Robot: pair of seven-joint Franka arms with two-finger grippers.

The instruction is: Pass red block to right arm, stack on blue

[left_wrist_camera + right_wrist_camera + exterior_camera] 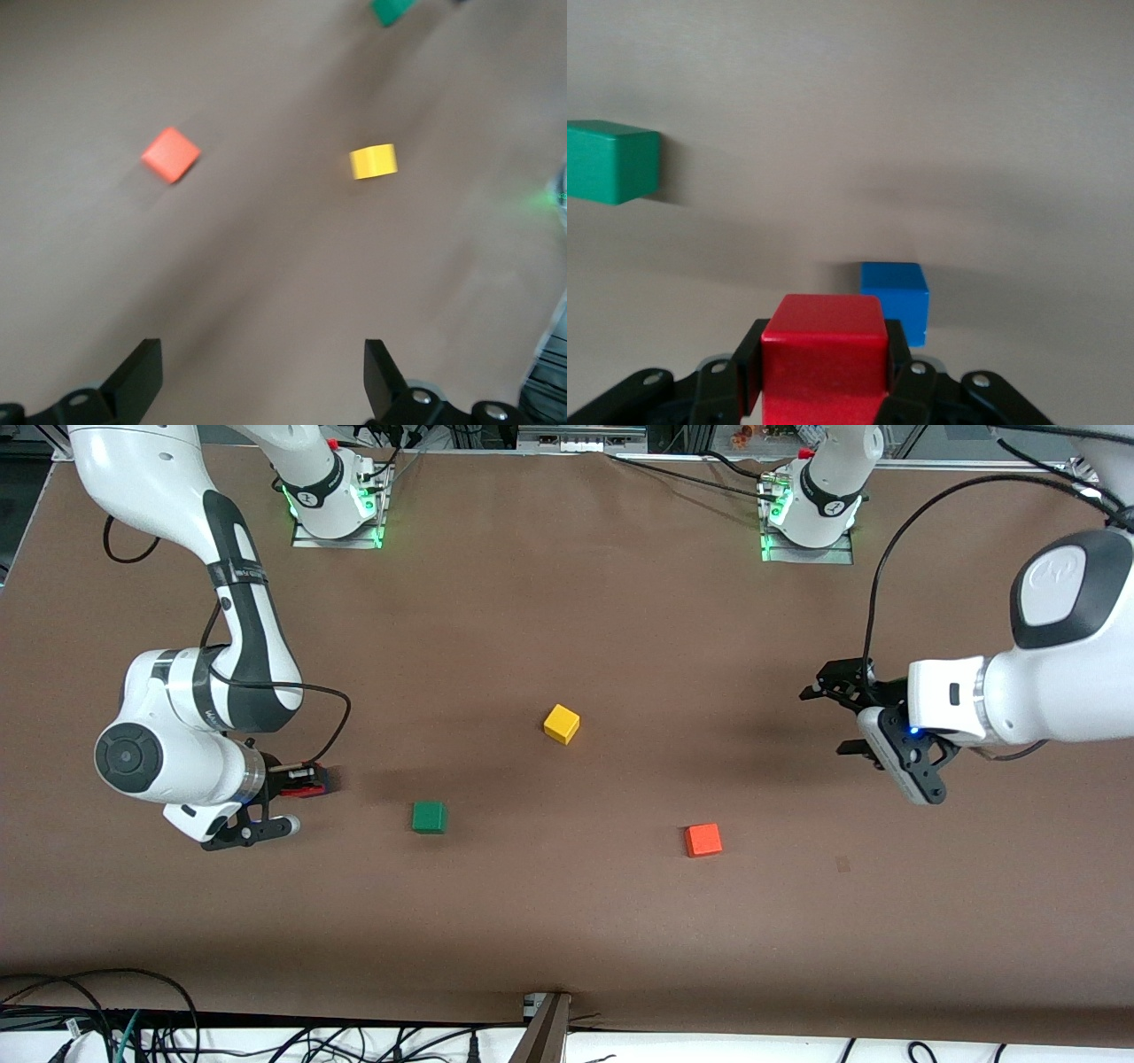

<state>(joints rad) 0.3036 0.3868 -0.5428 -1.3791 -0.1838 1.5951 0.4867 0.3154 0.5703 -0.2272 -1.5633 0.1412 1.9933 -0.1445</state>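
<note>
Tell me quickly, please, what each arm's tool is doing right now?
Left tool: open, holding nothing, up over the table at the left arm's end.
Right tool: closed on the red block, low over the table near the blue block.

We see a yellow cube [562, 724] near the middle of the brown table [567, 558]; a green cube [429, 817] lies nearer the front camera's edge and toward the right arm's end; an orange-red cube [702, 840] lies nearer that same edge, toward the left arm's end. All three stand well apart; cables [106, 1019] trail below the table's near edge.
</note>
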